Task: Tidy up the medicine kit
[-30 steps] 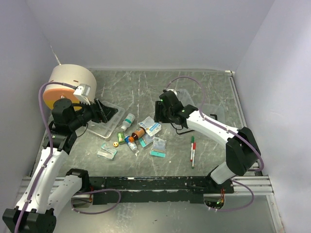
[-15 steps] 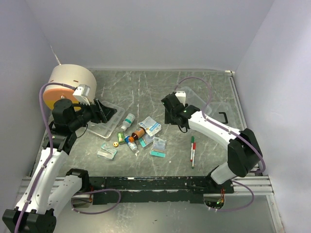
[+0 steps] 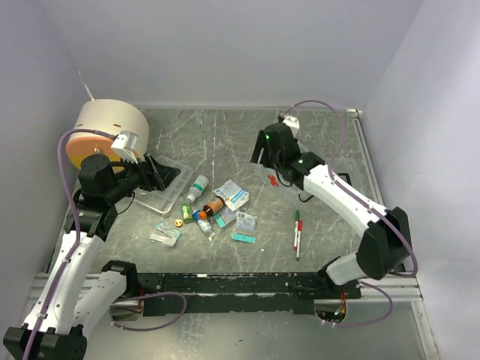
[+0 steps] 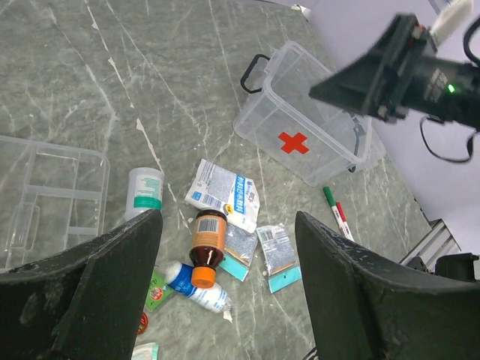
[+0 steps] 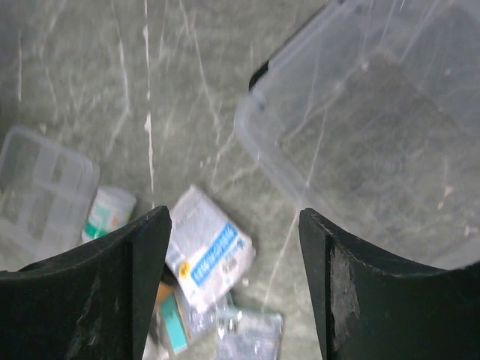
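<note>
The medicine kit box (image 4: 307,133), marked with a red cross, sits right of centre on the tabletop (image 3: 225,127). The right gripper (image 5: 232,217) hangs over it, released and empty. The compartment tray (image 4: 37,195) lies at the left beneath the left gripper (image 4: 226,221), which is also released and empty. Bottles (image 4: 208,236) and packets (image 4: 223,193) lie between box and tray.

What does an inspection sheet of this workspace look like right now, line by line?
Surface: grey marbled table, no spills seen.
Job's things: clear box with red cross, open and looking empty; compartment tray apart, at the left.
Clutter: amber bottle, white bottle, packets and pens loose on the table; beige-and-orange drum far left.
Hands: left hand open near the tray; right hand open above the box, both empty.
Cables: purple cables loop along both arms.
Surroundings: plain pale walls; nothing else seen.
</note>
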